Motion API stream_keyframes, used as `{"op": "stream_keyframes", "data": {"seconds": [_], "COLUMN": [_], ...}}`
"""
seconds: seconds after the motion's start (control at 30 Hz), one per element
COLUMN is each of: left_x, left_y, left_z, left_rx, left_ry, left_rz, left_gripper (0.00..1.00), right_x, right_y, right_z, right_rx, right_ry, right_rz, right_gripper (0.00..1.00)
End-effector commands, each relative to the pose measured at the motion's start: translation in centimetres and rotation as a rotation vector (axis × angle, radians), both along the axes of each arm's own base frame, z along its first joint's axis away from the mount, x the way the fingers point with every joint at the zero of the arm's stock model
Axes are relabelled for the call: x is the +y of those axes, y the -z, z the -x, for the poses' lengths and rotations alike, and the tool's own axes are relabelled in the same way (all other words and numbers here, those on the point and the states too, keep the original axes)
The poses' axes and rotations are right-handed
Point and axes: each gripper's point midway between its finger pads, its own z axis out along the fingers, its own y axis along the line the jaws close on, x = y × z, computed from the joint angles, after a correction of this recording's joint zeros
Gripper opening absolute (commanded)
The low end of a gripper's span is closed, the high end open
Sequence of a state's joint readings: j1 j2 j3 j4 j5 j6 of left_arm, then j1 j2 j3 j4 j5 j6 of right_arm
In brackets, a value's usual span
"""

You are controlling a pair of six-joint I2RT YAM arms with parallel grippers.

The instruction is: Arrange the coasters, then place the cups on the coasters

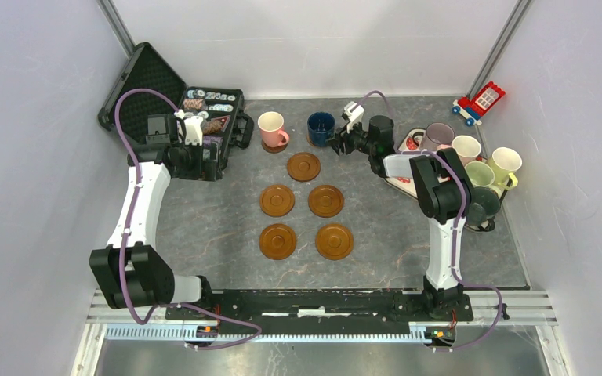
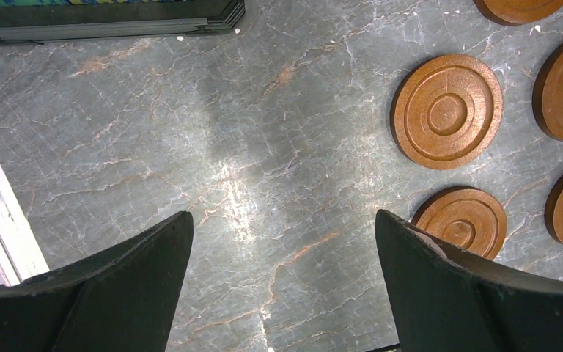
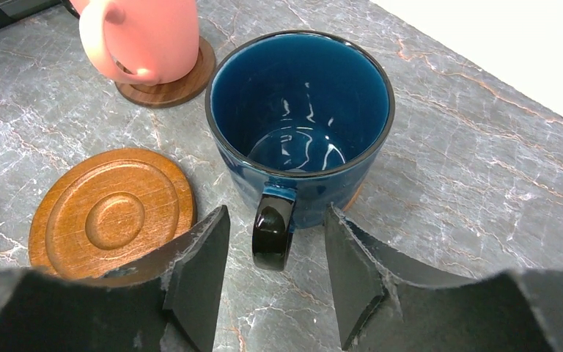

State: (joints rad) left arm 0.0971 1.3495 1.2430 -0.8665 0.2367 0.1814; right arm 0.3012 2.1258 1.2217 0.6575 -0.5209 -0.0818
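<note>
Right claw (image 3: 276, 213): jaws apart, flanking navy cup (image 3: 300, 95) handle, not touching; cup sits on far coaster (image 3: 353, 196), so grip seems unneeded. Left claw (image 2: 282, 215) wide apart, idle.

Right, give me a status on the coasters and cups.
Done: seven coasters are out, and the pink cup sits on one. In hand: the navy cup stands on another, the right gripper open around its handle, not touching. Left: five bare coasters, and five cups clustered at the right edge.
</note>
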Motion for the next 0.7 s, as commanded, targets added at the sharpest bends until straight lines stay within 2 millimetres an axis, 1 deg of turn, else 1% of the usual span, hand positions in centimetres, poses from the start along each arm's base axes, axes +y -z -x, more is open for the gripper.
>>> {"op": "stream_keyframes", "data": {"seconds": [0.0,0.07,0.13,0.2,0.23,0.27,0.33,0.37,0.4,0.43,0.47,0.53,0.6,0.67], "left_x": [-0.1,-0.3,-0.5,-0.8,-1.0,-1.2,-1.7,-1.9,-2.1,-2.2,-2.3,-2.4,-2.5,-2.6], "left_y": [-2.1,-2.3,-2.3,-2.5,-2.6,-2.7,-3.0,-3.2,-3.3,-3.4,-3.5,-3.8,-3.9,-3.8], "left_z": [-0.4,-0.3,-0.2,0.1,0.2,0.3,0.6,0.8,0.9,1.0,1.1,1.2,1.1,1.0], "left_rx": [-0.059,-0.060,-0.058,-0.058,-0.061,-0.067,-0.079,-0.085,-0.090,-0.097,-0.104,-0.133,-0.154,-0.164], "left_ry": [0.011,0.029,0.043,0.059,0.067,0.075,0.091,0.099,0.102,0.108,0.108,0.110,0.108,0.101], "left_rz": [0.006,0.012,0.017,0.026,0.032,0.040,0.059,0.066,0.072,0.078,0.081,0.085,0.090,0.097], "left_gripper": [1.00,1.00,1.00,1.00,1.00,1.00,1.00,1.00,1.00,1.00,1.00,1.00,1.00,1.00], "right_x": [0.4,0.2,-0.4,-1.3,-1.9,-2.6,-4.3,-5.3,-6.5,-8.0,-9.8,-14.1,-17.7,-20.5], "right_y": [-2.1,-3.1,-4.7,-5.9,-6.5,-7.4,-8.8,-9.7,-9.9,-10.4,-10.3,-10.4,-10.4,-10.4], "right_z": [0.9,2.0,3.1,4.2,4.6,5.2,6.2,6.7,7.2,7.5,7.9,8.0,8.3,8.5], "right_rx": [-0.057,-0.058,-0.063,-0.035,-0.026,-0.017,-0.005,-0.001,0.027,0.038,0.071,0.141,0.207,0.257], "right_ry": [-0.041,-0.059,-0.065,-0.067,-0.063,-0.060,-0.035,-0.014,0.013,0.064,0.124,0.328,0.519,0.681], "right_rz": [0.010,0.023,0.040,0.061,0.073,0.091,0.133,0.154,0.174,0.192,0.211,0.226,0.217,0.209], "right_gripper": [0.60,0.69,0.78,0.91,0.95,0.97,0.98,0.98,0.98,0.98,0.98,0.98,0.98,0.98]}}
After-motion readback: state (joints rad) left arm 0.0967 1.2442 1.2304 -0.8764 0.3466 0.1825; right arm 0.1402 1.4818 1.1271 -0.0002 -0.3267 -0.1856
